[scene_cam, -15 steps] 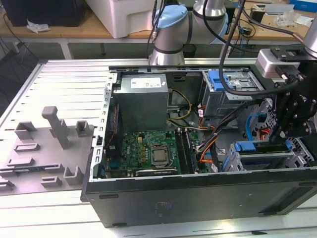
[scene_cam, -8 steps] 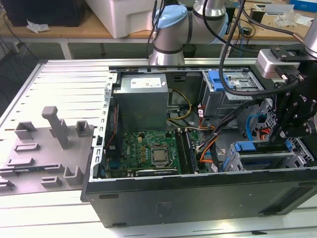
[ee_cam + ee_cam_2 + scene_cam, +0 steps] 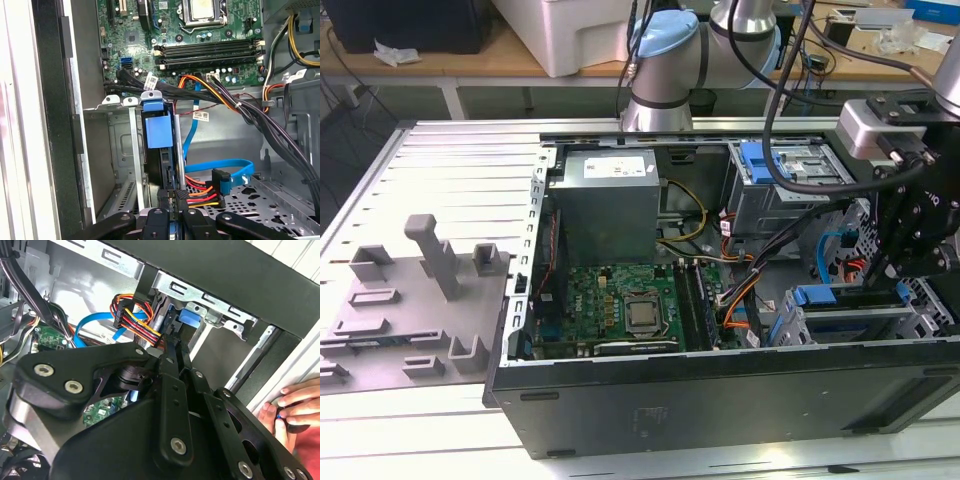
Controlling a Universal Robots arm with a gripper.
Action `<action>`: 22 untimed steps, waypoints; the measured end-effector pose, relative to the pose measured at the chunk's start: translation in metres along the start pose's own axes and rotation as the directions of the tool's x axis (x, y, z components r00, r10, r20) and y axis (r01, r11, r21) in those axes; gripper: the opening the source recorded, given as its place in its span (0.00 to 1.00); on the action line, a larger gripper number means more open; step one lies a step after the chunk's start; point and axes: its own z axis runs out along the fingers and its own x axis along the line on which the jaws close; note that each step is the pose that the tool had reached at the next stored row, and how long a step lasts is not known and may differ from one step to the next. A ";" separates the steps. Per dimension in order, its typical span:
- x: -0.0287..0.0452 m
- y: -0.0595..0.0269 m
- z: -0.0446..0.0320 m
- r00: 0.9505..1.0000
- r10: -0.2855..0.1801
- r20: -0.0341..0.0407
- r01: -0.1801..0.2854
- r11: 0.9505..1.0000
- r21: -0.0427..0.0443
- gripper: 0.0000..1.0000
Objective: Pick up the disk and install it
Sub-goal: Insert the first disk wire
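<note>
The disk stands on edge in a slot of the silver drive cage, its blue plastic bracket facing out of the cage. In the exterior view that bracket sits in the case's near right corner. My gripper hangs over the disk's near end, beside the red, yellow and black power plug. Its black fingers lie close together, not quite shut, most likely with something thin between them. I cannot tell whether they touch the disk. The black gripper body stands above the cage in the exterior view.
The open computer case holds a motherboard, a grey power-supply box, a second cage with a blue latch, blue data cables and bundled wires. A person's hand rests outside the case wall. A grey fixture lies at the exterior view's left.
</note>
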 end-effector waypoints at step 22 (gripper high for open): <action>-0.0029 0.0002 0.0007 1.000 -0.021 0.001 0.021 1.000 0.001 0.16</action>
